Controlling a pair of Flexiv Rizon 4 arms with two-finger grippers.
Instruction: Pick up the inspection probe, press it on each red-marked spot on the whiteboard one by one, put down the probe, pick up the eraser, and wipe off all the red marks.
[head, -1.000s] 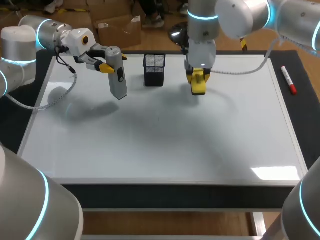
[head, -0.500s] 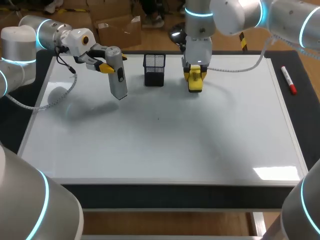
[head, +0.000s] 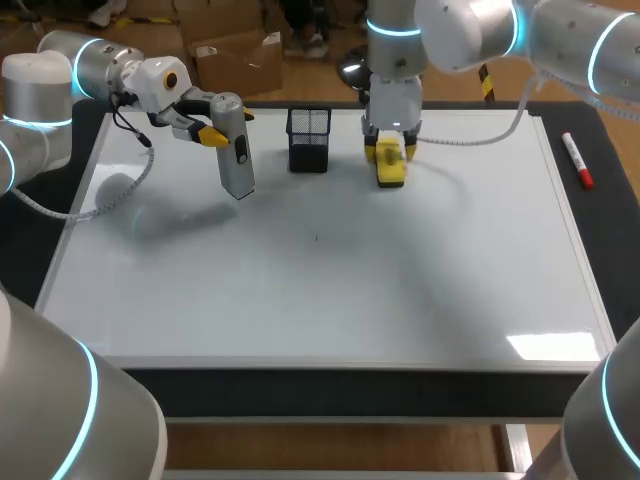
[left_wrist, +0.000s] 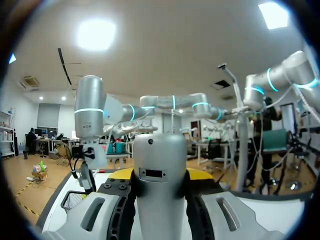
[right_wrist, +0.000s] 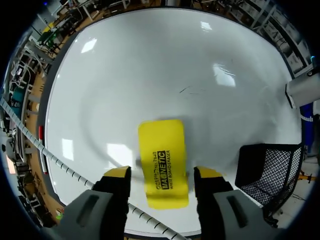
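Our left hand (head: 228, 124) pinches the gray probe (head: 237, 160) and holds it up off the whiteboard (head: 330, 290), out of the way, while our right hand (right_wrist: 162, 176) hangs spread over the yellow eraser (right_wrist: 161, 145) lying flat between its fingers, letting go of it.

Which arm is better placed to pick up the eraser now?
Right. The right gripper hangs open with a finger each side of the yellow eraser; the left gripper is shut on the probe, past the mesh basket.
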